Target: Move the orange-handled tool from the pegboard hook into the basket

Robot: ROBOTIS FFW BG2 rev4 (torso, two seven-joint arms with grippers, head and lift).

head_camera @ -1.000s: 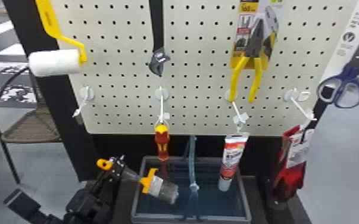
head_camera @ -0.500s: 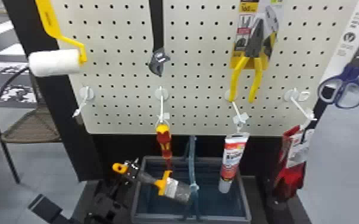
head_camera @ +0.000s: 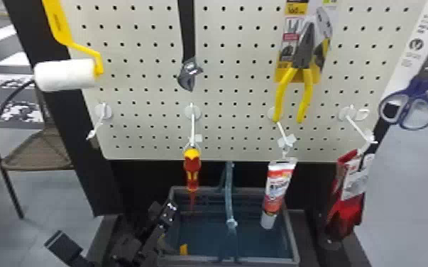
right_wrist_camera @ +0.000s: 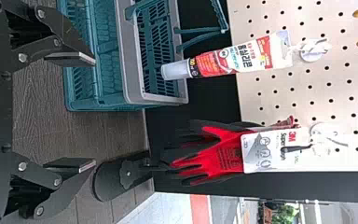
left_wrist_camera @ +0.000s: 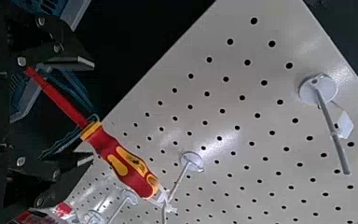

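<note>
Where the basket (head_camera: 259, 260) fills the head view's lower centre, an orange part of the orange-handled tool (head_camera: 184, 249) lies inside by the near rim, close to the left end effector (head_camera: 163, 213). In the left wrist view, that one stands open, gripping nothing; a red screwdriver (left_wrist_camera: 126, 171) hangs at lower centre. In the right wrist view, the right end effector (right_wrist_camera: 94, 112) is open and empty at the left.

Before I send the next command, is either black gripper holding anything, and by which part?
Nothing is held; the black left gripper and black right gripper both stand open.
</note>
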